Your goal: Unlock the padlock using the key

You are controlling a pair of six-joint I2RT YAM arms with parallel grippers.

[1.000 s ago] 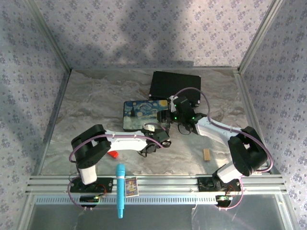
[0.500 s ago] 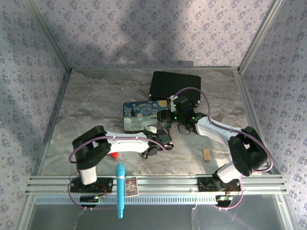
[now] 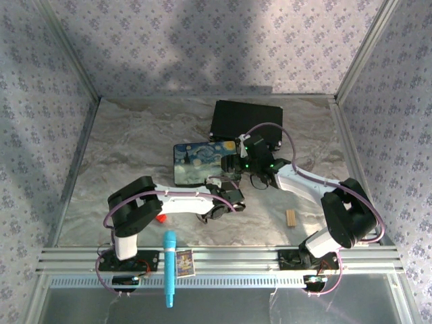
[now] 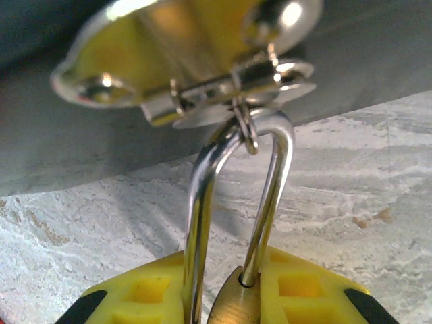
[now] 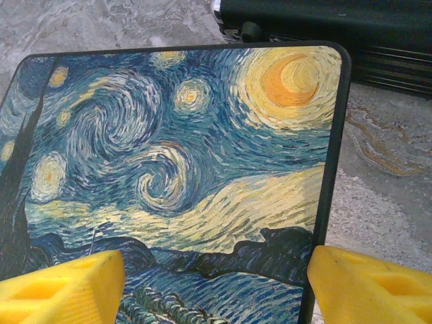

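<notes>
Left claw (image 4: 226, 300) clamps the padlock (image 4: 233, 312) — shackle looks seated (keys (image 4: 202, 88) dangle from it, unused); right claw (image 5: 216, 283) gapes, holding 0; unlocking not yet done.

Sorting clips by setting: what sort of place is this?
Probably a robot-manipulation test cell: an aluminium frame, patterned walls, a marbled tabletop, with left arm and right arm bolted at its near edge.
</notes>
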